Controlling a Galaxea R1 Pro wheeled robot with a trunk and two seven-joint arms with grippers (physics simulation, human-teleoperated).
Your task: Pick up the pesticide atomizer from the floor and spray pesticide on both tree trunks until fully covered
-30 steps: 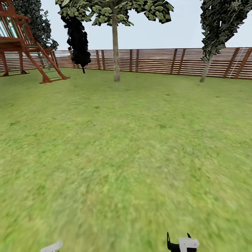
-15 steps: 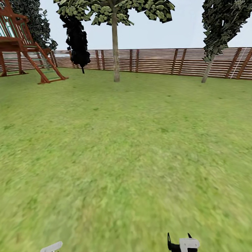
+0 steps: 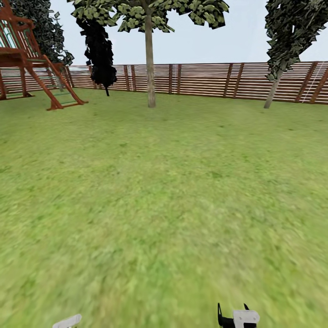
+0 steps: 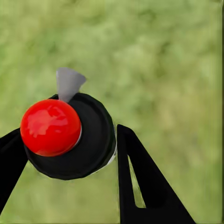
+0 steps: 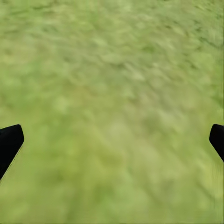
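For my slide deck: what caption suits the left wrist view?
Left end effector gripping the pesticide atomizer, red cap up, over blurred lawn.

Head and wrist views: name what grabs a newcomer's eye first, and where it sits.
In the left wrist view, a black atomizer with a glossy red cap sits between the left gripper's fingers, above grass. In the head view, a bare-trunked tree stands mid-lawn before the fence, a second tree leans at the far right, and a red-brown playset stands at the far left.
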